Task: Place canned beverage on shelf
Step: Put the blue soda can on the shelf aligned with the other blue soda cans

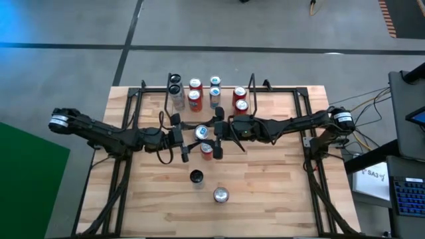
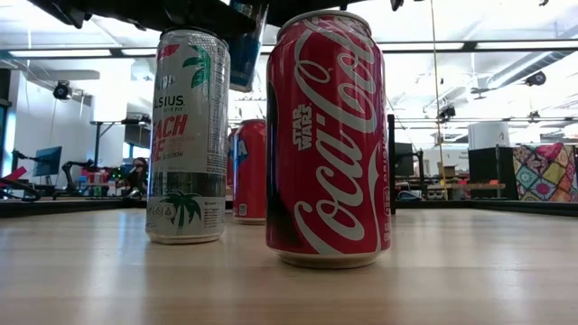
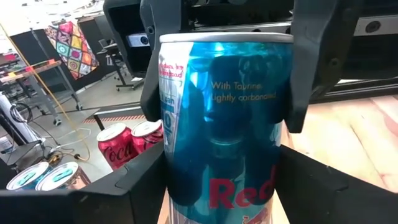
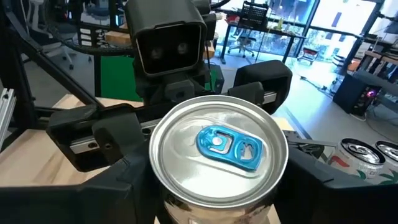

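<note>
Above wooden table (image 1: pixel 265 199), both end effectors — left (image 1: pixel 184 136), right (image 1: pixel 217 135) — clasp blue can (image 1: pixel 201 132).

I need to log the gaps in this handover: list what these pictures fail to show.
- Blue can: base cut off by the left wrist picture's edge.
- Left gripper, right gripper: contact with the can too small in the high view.
- Blue can's top: cut off in the low view by the picture's edge.
</note>
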{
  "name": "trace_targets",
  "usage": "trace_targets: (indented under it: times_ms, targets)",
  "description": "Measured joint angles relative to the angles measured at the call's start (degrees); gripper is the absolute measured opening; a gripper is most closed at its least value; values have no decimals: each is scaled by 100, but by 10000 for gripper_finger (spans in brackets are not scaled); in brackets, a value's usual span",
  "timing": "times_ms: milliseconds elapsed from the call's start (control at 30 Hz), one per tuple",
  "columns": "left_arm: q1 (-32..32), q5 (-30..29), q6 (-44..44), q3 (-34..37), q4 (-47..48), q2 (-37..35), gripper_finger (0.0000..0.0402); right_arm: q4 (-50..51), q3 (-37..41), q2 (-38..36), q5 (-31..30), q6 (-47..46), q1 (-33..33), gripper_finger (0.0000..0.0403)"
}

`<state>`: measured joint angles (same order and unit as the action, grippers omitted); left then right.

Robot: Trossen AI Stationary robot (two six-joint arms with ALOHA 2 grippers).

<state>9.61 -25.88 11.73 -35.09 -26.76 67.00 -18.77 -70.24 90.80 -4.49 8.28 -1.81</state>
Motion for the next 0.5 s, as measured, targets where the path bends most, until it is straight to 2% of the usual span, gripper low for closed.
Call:
trace_targets:
  times_ms: [200, 500]
  targets:
    - [0, 48, -44, 0, -28, -27, 261, 51, 0, 0, 8, -181, 35, 218]
    - [-2, -367, 271, -15, 10, -184, 308, 632, -219, -24, 7, -404, 271, 218]
